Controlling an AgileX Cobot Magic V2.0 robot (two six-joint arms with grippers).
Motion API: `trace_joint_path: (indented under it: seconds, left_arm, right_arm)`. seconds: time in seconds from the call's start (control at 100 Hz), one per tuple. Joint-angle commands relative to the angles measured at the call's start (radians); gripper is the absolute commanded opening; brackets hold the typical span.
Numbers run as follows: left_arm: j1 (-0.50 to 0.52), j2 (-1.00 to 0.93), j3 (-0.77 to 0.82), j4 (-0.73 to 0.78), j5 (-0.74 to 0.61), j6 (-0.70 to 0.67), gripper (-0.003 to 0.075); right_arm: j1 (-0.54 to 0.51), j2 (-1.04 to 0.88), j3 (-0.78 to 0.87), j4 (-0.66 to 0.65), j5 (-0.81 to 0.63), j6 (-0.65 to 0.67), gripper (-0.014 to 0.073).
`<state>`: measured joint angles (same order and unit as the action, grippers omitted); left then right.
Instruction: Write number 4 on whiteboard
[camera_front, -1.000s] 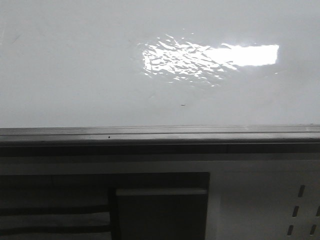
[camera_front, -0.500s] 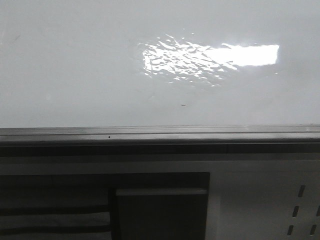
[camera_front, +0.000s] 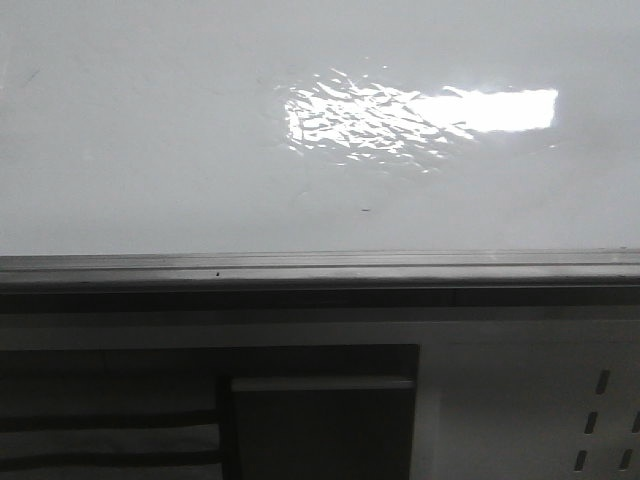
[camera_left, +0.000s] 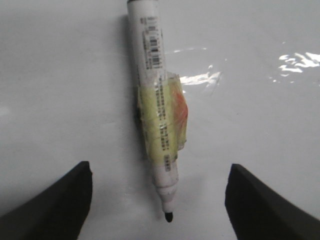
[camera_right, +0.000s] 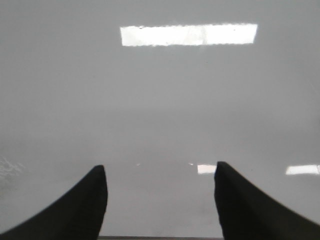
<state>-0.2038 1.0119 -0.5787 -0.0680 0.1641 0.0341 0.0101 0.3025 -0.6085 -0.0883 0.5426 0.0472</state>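
Since the left tool (camera_left: 159, 200) hangs wide open w/ the uncapped marker (camera_left: 159, 117) lying loose between its fingers on the whiteboard (camera_front: 150, 130), it needs to straddle the taped barrel squarely, then close firm, tip kept free. Right tool (camera_right: 160, 202) is also open, empty. No number 4 is drawn yet.

Dim, grey and grainy throughout, almost colourless. Lit from overhead: a bright rectangular glare (camera_front: 470, 110) blown out on the glossy whiteboard (camera_front: 150, 150), rippled at its left end. Repeated as a clean strip in the right wrist view. Soft focus on the marker (camera_left: 160, 115), with only a faint shadow beside it.
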Motion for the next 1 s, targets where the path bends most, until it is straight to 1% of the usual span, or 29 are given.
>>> trace_joint_path:
  seconds: [0.0,0.07,0.14,0.43,0.55,0.64,0.83,0.94,0.99]
  left_arm:
    - [-0.01,0.034,-0.037,-0.009,-0.108,0.003,0.0512]
    - [-0.01,0.063,-0.037,-0.009,-0.129,0.003,0.0508]
    - [-0.01,0.086,-0.037,-0.009,-0.155,0.003,0.0479]
    - [-0.01,0.128,-0.037,-0.009,-0.216,0.003,0.0217]
    - [-0.01,0.128,-0.037,-0.009,-0.225,0.003,0.0127]
    - [-0.01,0.128,-0.037,-0.009,-0.225,0.003,0.0073]
    - [-0.01,0.128,-0.037,-0.009,-0.218,0.003,-0.002]
    - [-0.015,0.107,-0.041,-0.001,-0.18,0.003,-0.002]
    - [-0.025,0.092,-0.057,0.026,-0.118,0.007,-0.002]
  right_arm:
    - [-0.005,0.02,-0.031,-0.006,-0.083,-0.006,0.0416]
    - [-0.005,0.02,-0.031,-0.006,-0.083,-0.006,0.0416]
    - [-0.005,0.02,-0.031,-0.006,-0.083,-0.006,0.0416]
    - [-0.005,0.02,-0.031,-0.006,-0.083,-0.006,0.0416]
    - [-0.005,0.02,-0.031,-0.006,-0.083,-0.006,0.0416]
    - [-0.005,0.02,-0.031,-0.006,-0.083,-0.006,0.0416]
    - [-0.005,0.02,-0.034,0.002,-0.083,-0.006,0.0416]
    - [-0.005,0.025,-0.083,0.088,-0.033,-0.006,0.0416]
    - [-0.005,0.038,-0.12,0.088,0.021,-0.008,0.0416]
